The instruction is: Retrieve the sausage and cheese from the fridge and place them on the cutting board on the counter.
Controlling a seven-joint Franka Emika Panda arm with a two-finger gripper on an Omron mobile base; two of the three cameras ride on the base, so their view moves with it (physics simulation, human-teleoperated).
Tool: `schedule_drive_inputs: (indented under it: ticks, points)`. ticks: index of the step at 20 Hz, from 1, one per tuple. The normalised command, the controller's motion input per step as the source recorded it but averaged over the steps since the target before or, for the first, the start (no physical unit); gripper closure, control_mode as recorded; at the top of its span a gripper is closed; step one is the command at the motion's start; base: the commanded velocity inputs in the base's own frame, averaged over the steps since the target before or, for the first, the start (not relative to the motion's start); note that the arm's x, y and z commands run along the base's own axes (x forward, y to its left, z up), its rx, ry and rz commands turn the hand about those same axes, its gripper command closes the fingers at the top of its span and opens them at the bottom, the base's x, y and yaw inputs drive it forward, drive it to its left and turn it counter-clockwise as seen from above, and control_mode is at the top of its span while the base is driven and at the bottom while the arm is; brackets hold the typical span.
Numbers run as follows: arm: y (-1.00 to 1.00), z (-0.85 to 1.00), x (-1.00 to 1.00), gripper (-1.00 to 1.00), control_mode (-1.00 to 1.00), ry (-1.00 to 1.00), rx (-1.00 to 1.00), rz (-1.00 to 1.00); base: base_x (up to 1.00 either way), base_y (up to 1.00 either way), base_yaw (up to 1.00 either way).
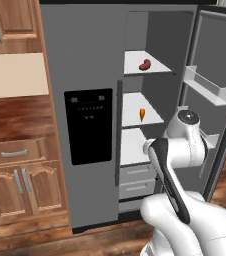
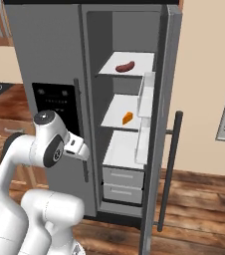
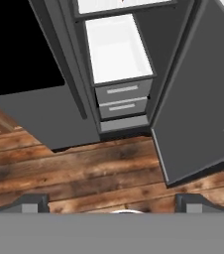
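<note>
Our hand [image 3: 112, 206] stands wide open and holds nothing; its two dark fingertips [image 3: 32, 202] rise far apart at the bottom of the hand view, pointing down at the wooden floor [image 3: 84, 168] in front of the fridge [image 1: 85, 65]. Just beyond the fingertips lie the foot of the fridge and its two grey drawers [image 3: 121, 99], with a bare white shelf [image 3: 115, 47] above them.

The right door [image 2: 159, 124] of the fridge is swung open, and we see its white door bins [image 1: 207, 86] on the inner face. The left door is shut and bears the black dispenser panel [image 1: 89, 125].

The sausage [image 1: 145, 64] lies on the top white shelf, near the middle of it. The cheese [image 1: 142, 114] sits on the shelf below, toward that shelf's front edge. Both are well above our hand and apart from it. Our arm [image 1: 177, 150] is folded low before the open compartment.

To the left of the fridge we see the reddish-brown worktop [image 1: 15, 117] over light wood cabinets [image 1: 20, 185] with silver handles.
</note>
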Motion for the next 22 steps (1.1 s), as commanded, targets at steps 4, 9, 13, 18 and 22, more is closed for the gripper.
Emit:
schedule_drive_inputs:
  ticks: [4, 9, 13, 18, 22]
  points:
    - [0.0, 0.0, 0.0, -1.0, 1.0, 0.0, 0.0, 0.0, 0.34, -0.41, 0.04]
    - [0.0, 0.0, 0.0, -1.0, 1.0, 0.0, 0.0, 0.0, 0.49, -0.49, 0.01]
    - [0.0, 0.0, 0.0, -1.0, 1.0, 0.0, 0.0, 0.0, 0.48, -0.39, 0.01]
    - [0.0, 0.0, 0.0, -1.0, 1.0, 0.0, 0.0, 0.0, 0.39, -0.02, 0.0]
    - [0.0, 0.0, 0.0, -1.0, 1.0, 0.0, 0.0, 0.0, 0.29, 0.0, 0.0]
